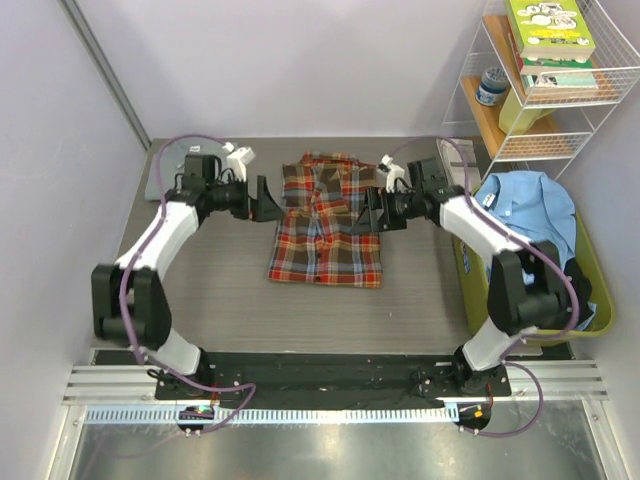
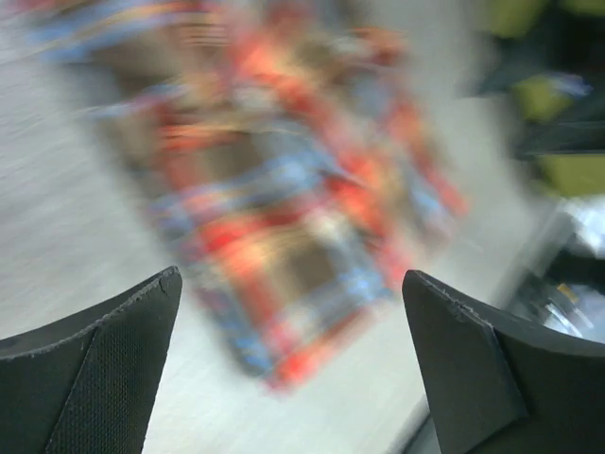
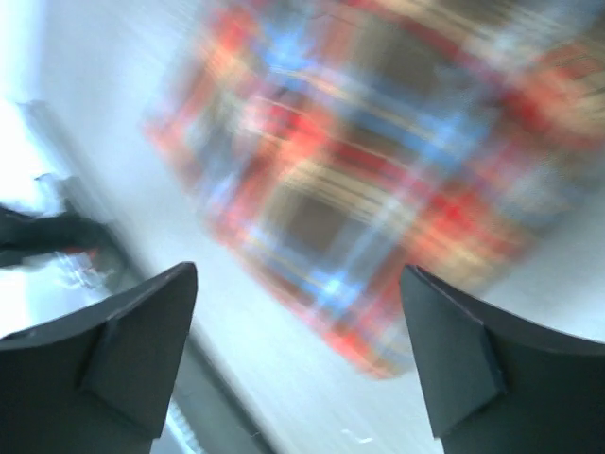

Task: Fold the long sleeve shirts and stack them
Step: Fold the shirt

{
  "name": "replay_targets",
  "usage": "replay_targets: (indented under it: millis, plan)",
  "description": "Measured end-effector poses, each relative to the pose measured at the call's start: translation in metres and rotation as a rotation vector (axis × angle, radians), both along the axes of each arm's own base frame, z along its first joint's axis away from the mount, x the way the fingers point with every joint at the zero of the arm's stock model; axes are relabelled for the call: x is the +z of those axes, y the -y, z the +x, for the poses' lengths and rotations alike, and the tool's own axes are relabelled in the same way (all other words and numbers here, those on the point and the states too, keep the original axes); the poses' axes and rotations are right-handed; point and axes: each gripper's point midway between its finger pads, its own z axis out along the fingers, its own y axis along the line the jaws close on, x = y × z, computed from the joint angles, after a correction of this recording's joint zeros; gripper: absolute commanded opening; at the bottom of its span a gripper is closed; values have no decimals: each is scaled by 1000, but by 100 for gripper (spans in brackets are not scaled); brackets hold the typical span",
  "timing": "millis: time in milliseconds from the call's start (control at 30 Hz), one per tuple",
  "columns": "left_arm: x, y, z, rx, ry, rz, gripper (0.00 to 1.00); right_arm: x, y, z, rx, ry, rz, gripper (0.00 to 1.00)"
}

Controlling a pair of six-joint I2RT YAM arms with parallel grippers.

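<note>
The red-orange, brown and blue plaid shirt [image 1: 326, 222] lies folded into a rectangle in the middle of the table, collar toward the back. My left gripper [image 1: 262, 200] hovers at its upper left edge, open and holding nothing. At the shirt's upper right edge my right gripper [image 1: 369, 212] is likewise open and empty. Both wrist views are motion-blurred: the plaid shirt [image 2: 284, 189] shows beyond the spread left gripper [image 2: 291, 279], and the plaid shirt [image 3: 378, 180] beyond the spread right gripper [image 3: 297, 274]. A pale blue-grey shirt [image 1: 528, 208] lies crumpled over the green bin [image 1: 592, 290] at the right.
A white wire shelf [image 1: 500, 120] with books and a jar stands at the back right. A flat grey piece [image 1: 172, 160] lies at the table's back left corner. The grey wall panels close in on both sides of the table.
</note>
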Motion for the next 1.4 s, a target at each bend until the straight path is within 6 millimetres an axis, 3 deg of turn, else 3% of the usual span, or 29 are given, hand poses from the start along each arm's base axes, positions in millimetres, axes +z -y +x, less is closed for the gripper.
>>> replay_targets:
  millis: [67,133,267,333,433,533,600,767,967,1100,1233,1333,1400]
  plan:
    - [23,23,-37,-89,33,-78,100,18,-18,-27,-6,0,131,95]
    - [22,53,-79,-197,-14,-156,100,31,-42,-54,37,-19,235,94]
    - [-20,98,-140,-327,-237,-246,100,30,-81,-80,125,-95,352,91]
    - [-41,108,-152,-334,-339,-260,100,17,-94,-88,144,-161,388,90]
    - [-65,112,-147,-303,-430,-269,100,-18,-97,-92,116,-268,403,88]
    - [-92,107,-132,-239,-502,-276,100,-63,-80,-96,55,-391,383,87]
    - [-107,100,-127,-203,-557,-292,100,-75,-71,-102,59,-465,402,86]
    - [-107,89,-125,-208,-626,-396,100,-78,-55,-100,96,-509,457,86]
    - [-103,78,-137,-183,-612,-392,100,-76,-37,-103,147,-503,405,84]
    - [-84,71,-135,-165,-536,-352,100,-61,-21,-93,158,-456,333,83]
    - [-47,81,-100,-185,-377,-325,100,-29,-21,-55,184,-312,308,71]
    - [-28,94,-49,-176,-264,-305,100,-10,-29,-17,194,-215,315,59]
    - [-29,99,-19,-147,-237,-291,100,-10,-35,9,188,-174,316,55]
